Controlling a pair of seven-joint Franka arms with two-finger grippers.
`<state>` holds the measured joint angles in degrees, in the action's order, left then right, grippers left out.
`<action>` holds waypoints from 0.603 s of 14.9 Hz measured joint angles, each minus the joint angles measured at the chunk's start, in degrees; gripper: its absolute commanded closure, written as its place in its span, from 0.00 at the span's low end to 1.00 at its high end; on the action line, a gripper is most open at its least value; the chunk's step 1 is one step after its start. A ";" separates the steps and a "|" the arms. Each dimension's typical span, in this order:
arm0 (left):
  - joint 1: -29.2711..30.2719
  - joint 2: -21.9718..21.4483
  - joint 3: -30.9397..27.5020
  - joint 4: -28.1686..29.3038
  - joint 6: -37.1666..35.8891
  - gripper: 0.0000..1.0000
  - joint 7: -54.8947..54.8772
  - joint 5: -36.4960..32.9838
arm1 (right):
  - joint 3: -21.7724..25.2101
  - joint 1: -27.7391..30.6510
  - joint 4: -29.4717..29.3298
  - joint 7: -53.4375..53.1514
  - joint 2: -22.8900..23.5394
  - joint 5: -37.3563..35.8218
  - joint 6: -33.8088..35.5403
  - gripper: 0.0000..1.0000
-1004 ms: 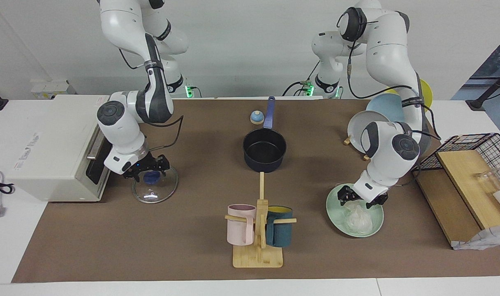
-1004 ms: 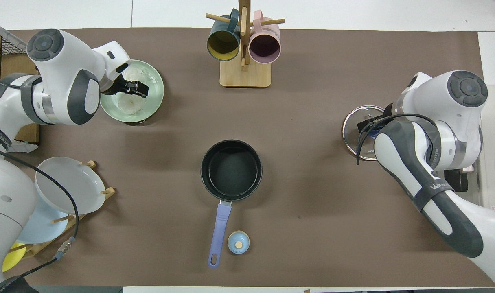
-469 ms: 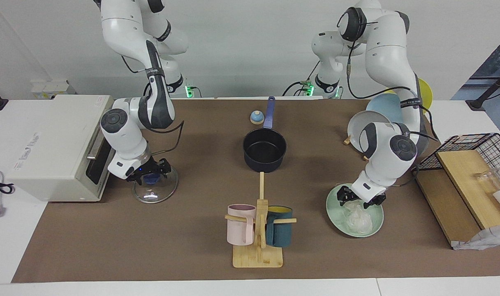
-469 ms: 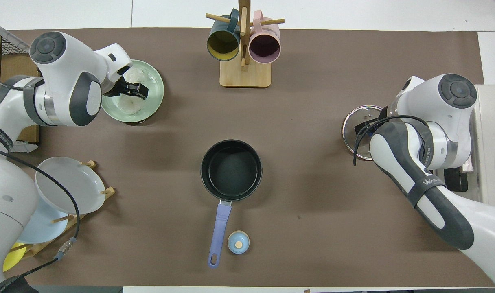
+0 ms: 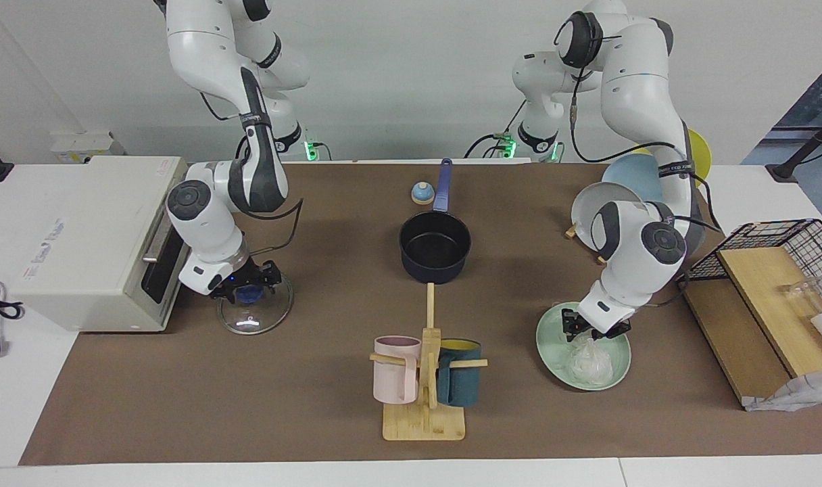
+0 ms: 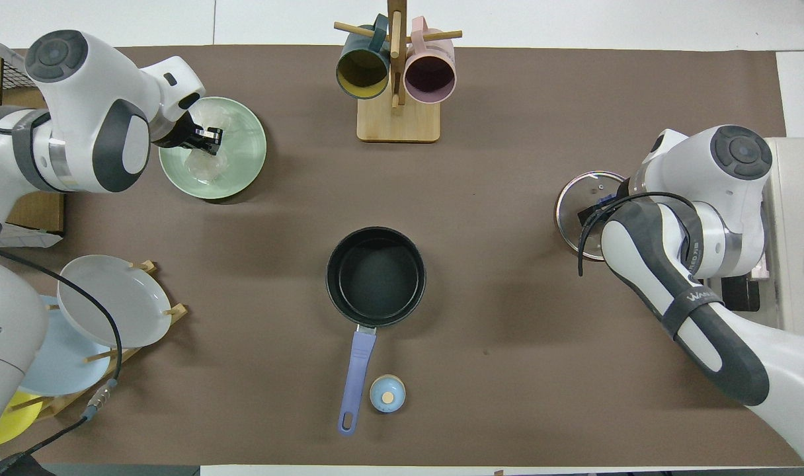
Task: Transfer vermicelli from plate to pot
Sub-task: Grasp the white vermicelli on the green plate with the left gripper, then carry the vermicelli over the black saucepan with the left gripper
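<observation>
In the facing view the left hand (image 5: 589,333) sits low in the right half of the frame, its fingers drawn together on the top of the vermicelli (image 5: 589,360), which lies as a glassy whitish clump in the plate (image 5: 548,341); the clump hangs just below the fingertips and spreads toward the bottom of the frame from them. In the overhead view the same hand (image 6: 207,141) shows at upper left, over the plate (image 6: 243,158), with the vermicelli (image 6: 200,164) directly under and just below it in the frame. The pot (image 5: 435,247) stands at the middle of the counter (image 5: 316,419), well apart from the plate, its black inside bare and its blue handle pointing to the top of the facing frame; in the overhead view the pot (image 6: 375,276) is at centre with the handle running downward. The right hand (image 5: 244,289) is at left of the facing frame, down at the blue knob of a glass lid (image 5: 272,314) lying flat beside a white oven (image 5: 80,243); whether its fingers are apart or together I cannot tell. Grey lettering runs along the oven's top but is too small to read. In the overhead view the right arm's dark forearm band carries white letters that look like "WAN", the rest hidden.
</observation>
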<state>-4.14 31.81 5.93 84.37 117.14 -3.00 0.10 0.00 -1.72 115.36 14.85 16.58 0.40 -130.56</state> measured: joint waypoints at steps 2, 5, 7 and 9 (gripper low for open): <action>0.03 -1.49 -0.19 -3.57 -7.48 1.00 0.08 3.03 | 0.04 0.04 0.00 0.06 -0.10 0.00 0.23 0.07; 0.02 -7.24 -0.28 -6.00 -16.86 1.00 3.41 7.95 | 0.04 0.04 -0.01 0.06 -0.28 0.00 0.40 0.07; -0.80 -12.22 0.47 -6.03 -22.65 1.00 8.93 8.63 | 0.04 0.04 -0.03 0.06 -0.34 0.00 0.44 0.08; -4.08 -16.74 0.95 -5.29 -27.52 1.00 15.10 9.81 | 0.04 0.04 -0.05 0.07 -0.37 0.00 0.45 0.11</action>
<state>-8.22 15.07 6.88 79.08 89.62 12.11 9.91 0.04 -1.68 115.31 14.92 16.21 0.40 -130.11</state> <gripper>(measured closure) 0.780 0.079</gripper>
